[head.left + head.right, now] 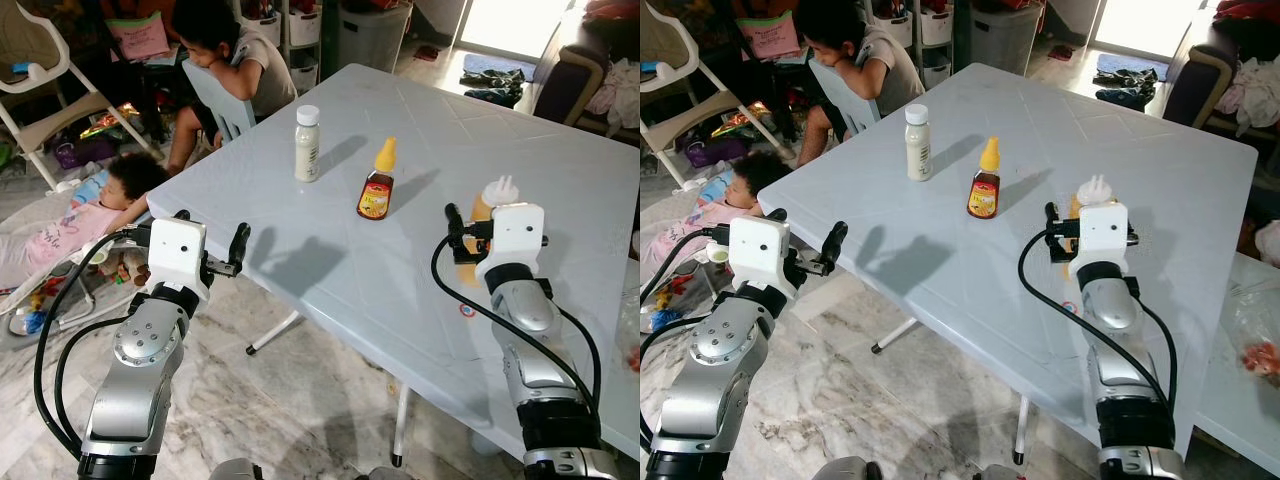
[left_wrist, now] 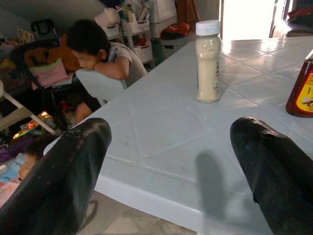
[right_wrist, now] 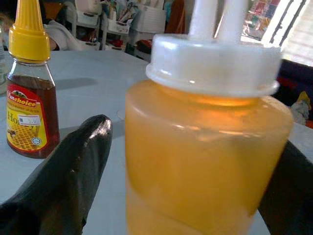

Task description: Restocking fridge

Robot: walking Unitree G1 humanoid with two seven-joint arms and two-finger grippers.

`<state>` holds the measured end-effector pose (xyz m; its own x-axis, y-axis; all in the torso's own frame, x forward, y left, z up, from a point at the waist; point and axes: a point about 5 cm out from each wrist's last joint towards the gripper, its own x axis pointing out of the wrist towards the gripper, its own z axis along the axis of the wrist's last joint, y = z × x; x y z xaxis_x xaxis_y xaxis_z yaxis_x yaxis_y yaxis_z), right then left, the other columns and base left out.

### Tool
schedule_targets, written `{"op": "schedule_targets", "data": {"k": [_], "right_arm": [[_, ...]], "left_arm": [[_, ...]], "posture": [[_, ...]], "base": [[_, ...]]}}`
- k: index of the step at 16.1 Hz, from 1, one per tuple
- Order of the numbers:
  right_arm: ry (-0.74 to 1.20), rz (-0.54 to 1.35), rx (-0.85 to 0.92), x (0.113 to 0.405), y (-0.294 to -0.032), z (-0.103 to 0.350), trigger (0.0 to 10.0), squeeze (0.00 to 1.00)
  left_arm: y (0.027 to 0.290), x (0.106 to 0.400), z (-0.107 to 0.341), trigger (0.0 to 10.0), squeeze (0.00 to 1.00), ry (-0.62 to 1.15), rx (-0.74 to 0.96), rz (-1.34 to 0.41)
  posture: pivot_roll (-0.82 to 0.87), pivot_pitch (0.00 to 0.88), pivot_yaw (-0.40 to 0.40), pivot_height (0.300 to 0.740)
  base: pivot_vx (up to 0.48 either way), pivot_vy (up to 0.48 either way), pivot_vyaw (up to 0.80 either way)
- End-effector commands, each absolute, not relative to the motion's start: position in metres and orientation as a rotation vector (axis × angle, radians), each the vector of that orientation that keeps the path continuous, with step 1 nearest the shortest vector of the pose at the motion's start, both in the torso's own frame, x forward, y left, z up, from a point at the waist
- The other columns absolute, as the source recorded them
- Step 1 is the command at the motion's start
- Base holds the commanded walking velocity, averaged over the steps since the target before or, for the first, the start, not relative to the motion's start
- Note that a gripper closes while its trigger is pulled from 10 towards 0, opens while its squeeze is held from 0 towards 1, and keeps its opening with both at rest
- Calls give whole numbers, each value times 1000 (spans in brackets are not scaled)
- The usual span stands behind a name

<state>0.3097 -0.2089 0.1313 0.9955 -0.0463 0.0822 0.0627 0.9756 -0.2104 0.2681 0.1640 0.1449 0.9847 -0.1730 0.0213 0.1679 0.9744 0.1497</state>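
Observation:
On the pale blue table [image 1: 560,150] stand three bottles. An orange squeeze bottle [image 3: 205,156] with a white twin-nozzle cap is near the right front edge. My right gripper [image 1: 470,240] is open around it, one finger [image 3: 63,186] a little apart from its side. Beyond them are a honey bottle [image 1: 376,185] with a yellow cap and a white-capped cream bottle [image 1: 307,145]. My left gripper [image 2: 171,176] is open and holds nothing. It hovers just off the table's left edge and points across the top toward the cream bottle [image 2: 208,61].
A child [image 1: 225,50] leans on the back of a chair by the table's left edge. A small child [image 1: 90,210] lies on the floor at the left among toys, beside a high chair [image 1: 50,100]. Marble floor lies under the table. A plastic bag [image 1: 1255,340] sits at the right.

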Motion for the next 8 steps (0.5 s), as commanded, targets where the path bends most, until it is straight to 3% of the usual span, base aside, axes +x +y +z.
{"op": "schedule_targets", "data": {"k": [1, 4, 5, 7, 8], "right_arm": [[-98, -49, -223, 309, -207, 136, 10000, 35], [-115, -52, -228, 306, -207, 141, 10000, 0], [-112, -50, -223, 302, -206, 140, 4078, 0], [-109, -55, -221, 299, -206, 138, 0, 0], [-107, -56, -220, 299, -206, 138, 0, 0]], "left_arm": [[164, 269, 147, 10000, 0, -46, 160, -164], [163, 269, 148, 10000, 0, -51, 159, -168], [163, 269, 148, 10000, 0, -52, 158, -170], [162, 269, 148, 10000, 0, -53, 157, -172], [162, 269, 148, 10000, 0, -53, 156, -173]], "posture": [[17, 16, -24, 740], [14, 14, -23, 740], [10, 12, -23, 740], [10, 12, -23, 740], [10, 12, -23, 740]], "base": [[0, 0, 0], [0, 0, 0], [0, 0, 0], [0, 0, 0], [0, 0, 0]]}}
